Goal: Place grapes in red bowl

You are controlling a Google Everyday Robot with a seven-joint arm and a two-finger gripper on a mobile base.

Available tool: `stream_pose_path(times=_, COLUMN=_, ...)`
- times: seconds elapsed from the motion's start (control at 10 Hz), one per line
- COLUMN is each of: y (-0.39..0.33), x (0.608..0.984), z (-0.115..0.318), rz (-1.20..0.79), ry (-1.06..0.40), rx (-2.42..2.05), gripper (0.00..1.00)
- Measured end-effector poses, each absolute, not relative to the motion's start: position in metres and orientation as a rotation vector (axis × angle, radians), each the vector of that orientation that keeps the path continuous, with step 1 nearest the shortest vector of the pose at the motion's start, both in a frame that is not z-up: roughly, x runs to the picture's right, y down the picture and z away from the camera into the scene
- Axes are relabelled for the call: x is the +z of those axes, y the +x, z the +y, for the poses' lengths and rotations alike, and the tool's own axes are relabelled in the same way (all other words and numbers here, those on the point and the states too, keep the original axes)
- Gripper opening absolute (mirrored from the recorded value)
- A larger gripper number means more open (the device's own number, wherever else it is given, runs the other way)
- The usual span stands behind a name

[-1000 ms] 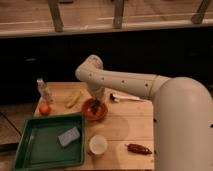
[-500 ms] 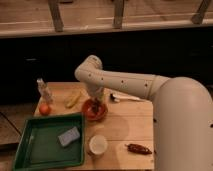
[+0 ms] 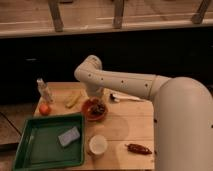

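The red bowl [image 3: 93, 109] sits on the wooden table [image 3: 120, 127] near its middle. A dark lumpy bunch, the grapes [image 3: 98, 108], lies inside the bowl. My white arm reaches from the right, bends at an elbow and comes down behind the bowl. My gripper [image 3: 96, 96] hangs right over the bowl's far rim, well above the grapes.
A green tray [image 3: 40, 150] with a blue-grey sponge [image 3: 68, 136] is at the front left. A white cup [image 3: 97, 145] stands in front of the bowl. A dark red pepper [image 3: 138, 148], an orange fruit [image 3: 45, 109], a banana [image 3: 73, 100], a small bottle [image 3: 45, 91] and a utensil [image 3: 124, 98] lie around.
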State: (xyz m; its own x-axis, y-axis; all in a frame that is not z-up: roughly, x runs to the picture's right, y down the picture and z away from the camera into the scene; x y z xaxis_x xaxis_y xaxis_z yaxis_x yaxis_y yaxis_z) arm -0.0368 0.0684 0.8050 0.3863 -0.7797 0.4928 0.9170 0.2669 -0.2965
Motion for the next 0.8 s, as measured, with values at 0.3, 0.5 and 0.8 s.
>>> stream_pose_path(times=0.3, y=-0.038, x=0.8052, z=0.0683, rz=-0.274, ry=-0.588, rx=-1.17, gripper=0.58)
stream_pose_path(times=0.5, y=-0.0381, x=0.8052, z=0.0683, rz=-0.274, ry=-0.588, rx=-1.17, gripper=0.58)
stream_pose_path(times=0.8, y=-0.0384, x=0.8055, z=0.0687, rz=-0.275, ry=-0.588, rx=-1.17, gripper=0.58)
